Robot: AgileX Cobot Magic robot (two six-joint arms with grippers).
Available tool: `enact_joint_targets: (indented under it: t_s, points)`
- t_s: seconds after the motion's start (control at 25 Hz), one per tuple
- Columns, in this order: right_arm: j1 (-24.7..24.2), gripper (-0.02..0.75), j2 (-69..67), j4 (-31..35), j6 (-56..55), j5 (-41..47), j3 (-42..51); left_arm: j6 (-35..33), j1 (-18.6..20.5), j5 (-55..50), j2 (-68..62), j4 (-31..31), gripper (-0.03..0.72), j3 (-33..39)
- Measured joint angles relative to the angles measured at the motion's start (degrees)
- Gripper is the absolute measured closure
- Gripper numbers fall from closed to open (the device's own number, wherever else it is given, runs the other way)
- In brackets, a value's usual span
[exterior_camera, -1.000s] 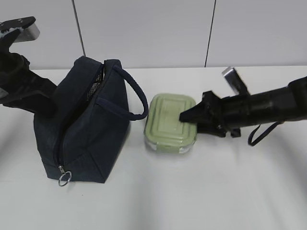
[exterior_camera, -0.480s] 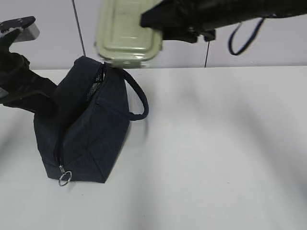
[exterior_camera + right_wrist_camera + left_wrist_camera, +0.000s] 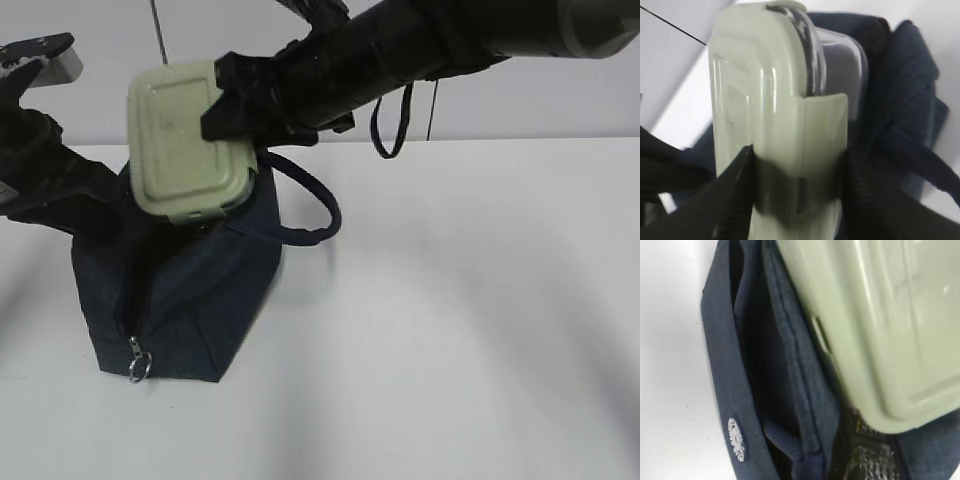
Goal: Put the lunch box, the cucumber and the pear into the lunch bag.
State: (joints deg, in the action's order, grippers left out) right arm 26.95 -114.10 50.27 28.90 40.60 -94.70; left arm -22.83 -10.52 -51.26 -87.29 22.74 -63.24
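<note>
Lunch box (image 3: 188, 138) is tipped on edge, lid facing the ext. camera, lower end at the mouth of the lunch bag (image 3: 180, 300), not yet inside. Rigid shell, smooth lid w/ clip tabs; likely slick, so best hold is across the long side over a clip, as now. Right gripper (image 3: 797, 192) has its 2 fingers clamped on that side, lid side and base side. Bag is soft fabric, walls sag, so the opening needs holding wide. Left gripper (image 3: 95, 195) is at the bag's far side, prob. pinching the rim, but can't tell how its fingers stand. Handle loop (image 3: 310, 210) hangs to the side. Cucumber and pear not in view.
</note>
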Motion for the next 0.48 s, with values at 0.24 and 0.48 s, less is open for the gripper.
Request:
enact_joint_targets:
  t_s: [0.24, 0.48]
  points:
    - [0.4, 0.381, -0.2, -17.2, -11.4, 5.3, 0.0, 0.0, 0.0, 0.4, 0.0, 0.4, 0.694, 0.0]
    - [2.6, 0.381, -1.9, -18.6, -12.8, 6.1, -0.4, 0.0, 0.0, 0.5, 0.0, 1.1, 0.694, 0.0]
